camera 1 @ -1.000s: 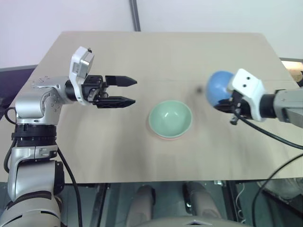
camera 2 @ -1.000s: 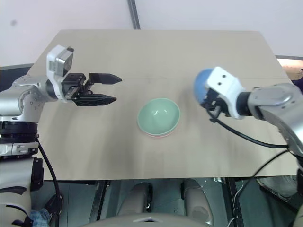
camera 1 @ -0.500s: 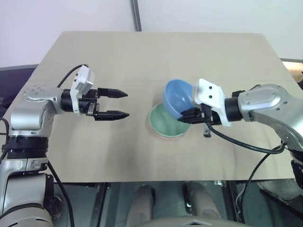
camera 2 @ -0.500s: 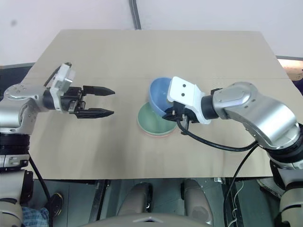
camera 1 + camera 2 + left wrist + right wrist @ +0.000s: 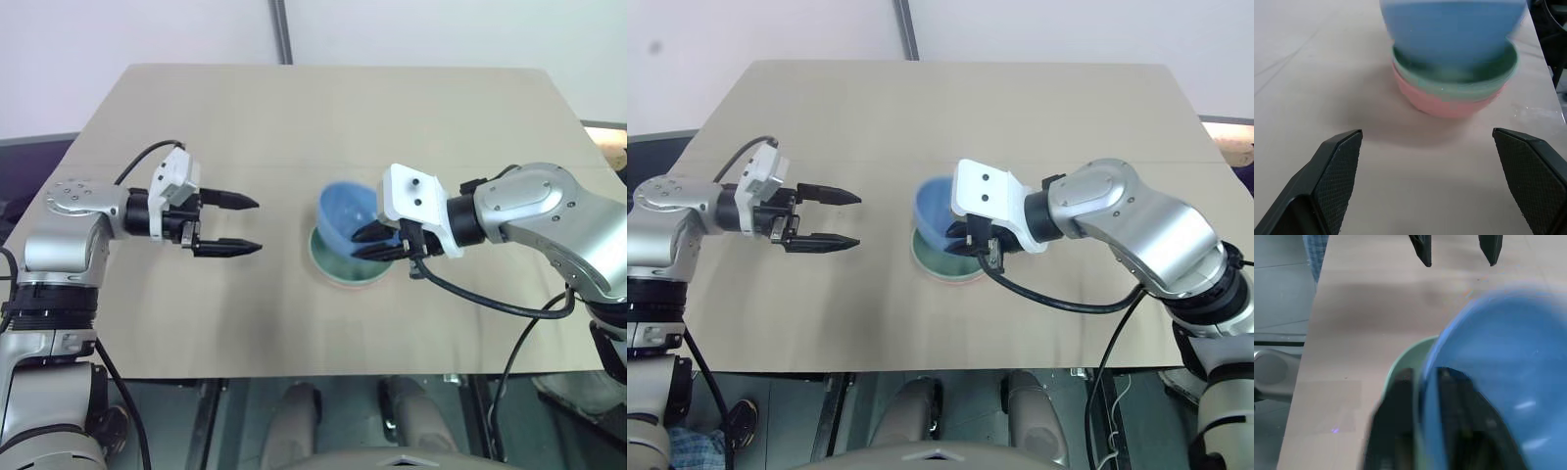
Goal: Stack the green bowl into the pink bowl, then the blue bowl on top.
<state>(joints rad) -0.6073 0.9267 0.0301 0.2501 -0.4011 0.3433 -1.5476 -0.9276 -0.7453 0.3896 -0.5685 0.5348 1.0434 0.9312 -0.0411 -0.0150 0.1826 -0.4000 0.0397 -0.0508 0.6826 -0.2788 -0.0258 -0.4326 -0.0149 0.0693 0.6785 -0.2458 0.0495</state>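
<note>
The left hand (image 5: 240, 224) is held with fingers spread wide, grasping nothing, above the counter (image 5: 294, 117). Beside it, the green bowl (image 5: 1498, 73) is nested in the pink bowl (image 5: 1444, 104). The blue bowl (image 5: 345, 211) is seen tilted over them, its rim between the right hand's (image 5: 377, 241) fingers; whether these are clenched cannot be told.

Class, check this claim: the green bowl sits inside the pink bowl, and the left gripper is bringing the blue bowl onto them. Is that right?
Not quite: the right gripper brings the blue bowl, as the left eye view shows. The green bowl does sit inside the pink bowl.
</note>
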